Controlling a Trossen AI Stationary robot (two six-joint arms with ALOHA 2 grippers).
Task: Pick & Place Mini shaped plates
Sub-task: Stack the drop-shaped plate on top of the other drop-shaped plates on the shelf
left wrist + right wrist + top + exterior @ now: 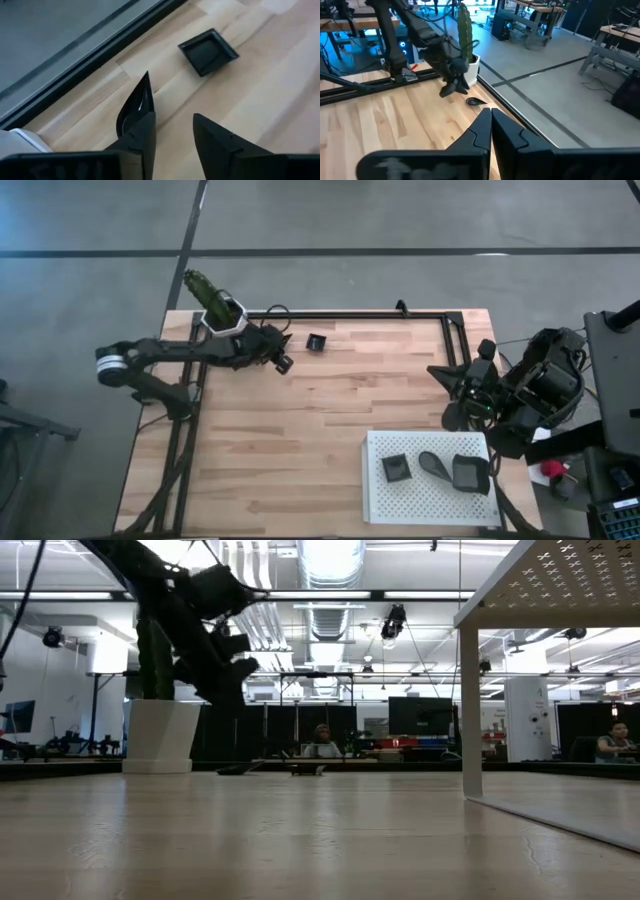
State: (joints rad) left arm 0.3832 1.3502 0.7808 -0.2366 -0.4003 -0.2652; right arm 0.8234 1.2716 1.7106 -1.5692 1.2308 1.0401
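My left gripper (279, 359) (173, 116) hangs above the table's far left part, next to the cactus pot, with its fingers apart. A dark teardrop-shaped mini plate (131, 107) shows beside one finger, which hides part of it. Its pointed end points away from the gripper. A dark square mini plate (207, 51) (317, 342) lies flat on the wood just beyond. My right gripper (468, 395) (490, 116) is shut and empty at the table's right edge. Three more dark plates (432, 468) lie on the white perforated tray (385, 500). My left gripper holds nothing. The teardrop plate lies on the wood below it.
A white pot with a green cactus (222, 315) stands at the far left corner, close behind my left arm. A black frame rail (370, 315) runs along the far edge. The raised white tray (560, 580) takes the near right corner. Bare wood lies in the middle (300, 440).
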